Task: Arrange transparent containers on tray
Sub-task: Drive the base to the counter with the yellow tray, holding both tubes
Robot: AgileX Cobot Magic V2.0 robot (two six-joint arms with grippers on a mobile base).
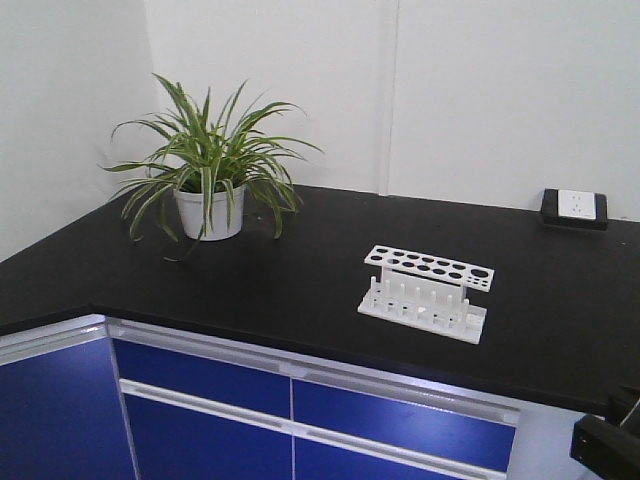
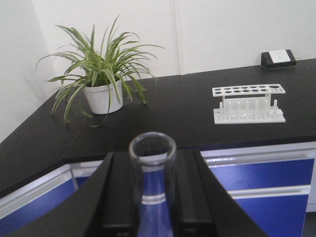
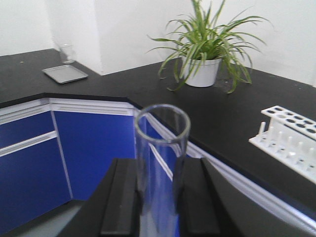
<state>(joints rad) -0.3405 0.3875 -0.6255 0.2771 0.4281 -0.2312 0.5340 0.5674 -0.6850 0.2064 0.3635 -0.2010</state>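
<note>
Glass fills the middle of both wrist views. The left gripper [image 2: 152, 165] has its black fingers [image 2: 121, 197] pressed against either side of the left tube [image 2: 152, 187], a clear test tube standing upright with its flared open rim just above the fingertips. The right gripper [image 3: 160, 197] pinches the right tube [image 3: 162, 148] in the same way, upright, and more of this tube rises above its jaws. Both tubes are held in the air in front of the blue cabinets [image 1: 200, 400], short of the black countertop [image 1: 300, 270].

On the countertop a white rack [image 1: 428, 295] with two rows of round holes stands near the front edge. A spider plant [image 1: 205, 165] in a white pot [image 1: 210, 212] sits well to one side of it, toward the corner of the walls. A black socket box [image 1: 575, 208] with a white face lies at the back by the wall.

The right wrist view also takes in the far wing of the counter, where a flat grey tray [image 3: 64, 74] lies with a small glass vessel [image 3: 66, 52] just behind it (too distant to tell whether the two touch). A dark piece of the robot shows in the front view's lower corner; which part it is cannot be told.
</note>
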